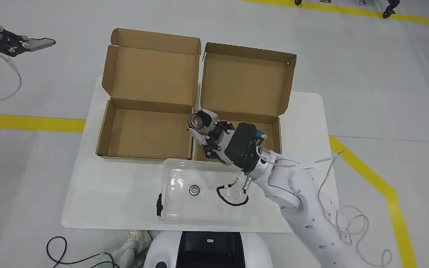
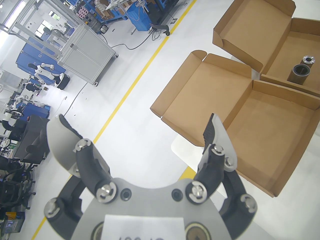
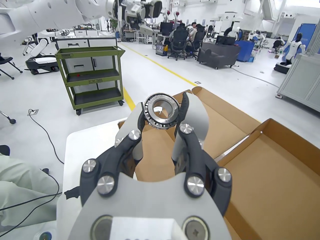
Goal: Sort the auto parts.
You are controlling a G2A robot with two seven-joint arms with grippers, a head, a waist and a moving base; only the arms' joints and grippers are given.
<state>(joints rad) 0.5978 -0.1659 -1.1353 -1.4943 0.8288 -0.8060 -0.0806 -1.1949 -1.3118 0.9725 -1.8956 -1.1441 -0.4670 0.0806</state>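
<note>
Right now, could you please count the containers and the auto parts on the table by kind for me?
Open brown cardboard boxes: 2
Clear plastic bin: 1
Silver roller bearing: 1
Metal cylinders: 2
Small silver ring: 1
Total: 7

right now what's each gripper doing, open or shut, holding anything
left gripper: open, holding nothing
right gripper: shut on a bearing
</note>
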